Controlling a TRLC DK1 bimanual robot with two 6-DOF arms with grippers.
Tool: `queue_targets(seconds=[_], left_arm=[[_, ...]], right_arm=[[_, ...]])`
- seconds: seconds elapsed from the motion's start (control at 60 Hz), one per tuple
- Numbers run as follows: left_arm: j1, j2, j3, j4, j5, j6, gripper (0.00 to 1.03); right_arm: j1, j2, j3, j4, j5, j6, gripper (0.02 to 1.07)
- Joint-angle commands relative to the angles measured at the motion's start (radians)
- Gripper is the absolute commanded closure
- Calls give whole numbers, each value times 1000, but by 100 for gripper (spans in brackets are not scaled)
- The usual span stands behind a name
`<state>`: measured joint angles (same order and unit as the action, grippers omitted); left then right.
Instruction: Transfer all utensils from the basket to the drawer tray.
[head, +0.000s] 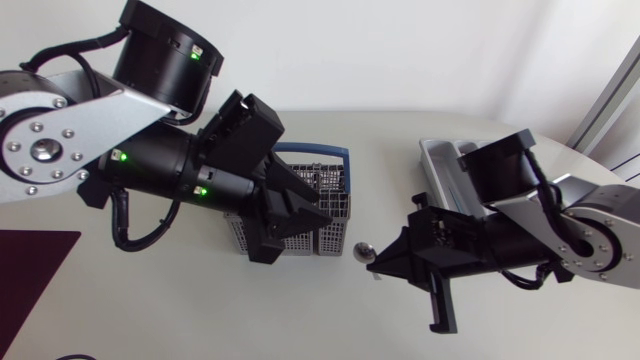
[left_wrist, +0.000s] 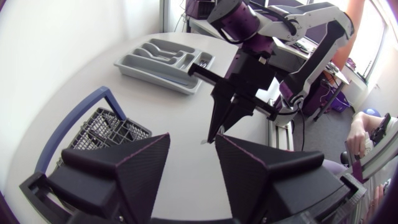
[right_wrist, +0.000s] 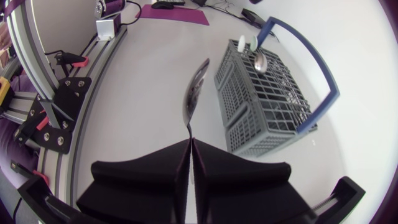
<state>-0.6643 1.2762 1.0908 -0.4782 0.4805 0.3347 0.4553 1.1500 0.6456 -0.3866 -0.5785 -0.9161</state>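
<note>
The grey wire basket (head: 335, 232) with a blue handle stands mid-table. In the right wrist view it (right_wrist: 261, 106) holds a spoon (right_wrist: 259, 60) and white-handled pieces (right_wrist: 242, 43) at its far end. My left gripper (head: 300, 228) hangs over the basket, open, with nothing between its fingers (left_wrist: 143, 168). Just to the basket's right, my right gripper (head: 374, 264) is shut on the handle of a metal spoon (head: 364, 252), its bowl (right_wrist: 194, 93) sticking out ahead of the fingers above the table. The grey drawer tray (head: 440, 158) lies at the back right, partly hidden by my right arm.
A dark maroon mat (head: 35, 270) lies at the front left corner. In the left wrist view the tray (left_wrist: 163, 59) shows several long compartments beyond my right gripper (left_wrist: 216, 127). Bare tabletop lies between basket and tray.
</note>
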Motion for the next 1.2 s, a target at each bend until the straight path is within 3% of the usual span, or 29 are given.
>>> queue_targets(seconds=[0.0,0.083,0.317,0.617,0.85,1.183], left_arm=[[-6,9,-8,23,-60,-42,44],[-4,6,-19,36,-103,-51,44],[-24,0,-60,101,-329,-71,44],[-26,-23,-104,170,-500,-76,43],[-27,-31,-135,228,-557,-86,43],[-24,-26,-144,242,-579,-97,43]], right_arm=[[-75,-35,-23,-35,3,-67,101],[-153,-61,-29,-77,3,-127,101],[-432,-104,-26,-170,3,-339,101],[-808,-75,-31,-156,11,-636,101],[-1046,83,-52,32,40,-810,101],[-1147,330,-72,347,147,-903,101]])
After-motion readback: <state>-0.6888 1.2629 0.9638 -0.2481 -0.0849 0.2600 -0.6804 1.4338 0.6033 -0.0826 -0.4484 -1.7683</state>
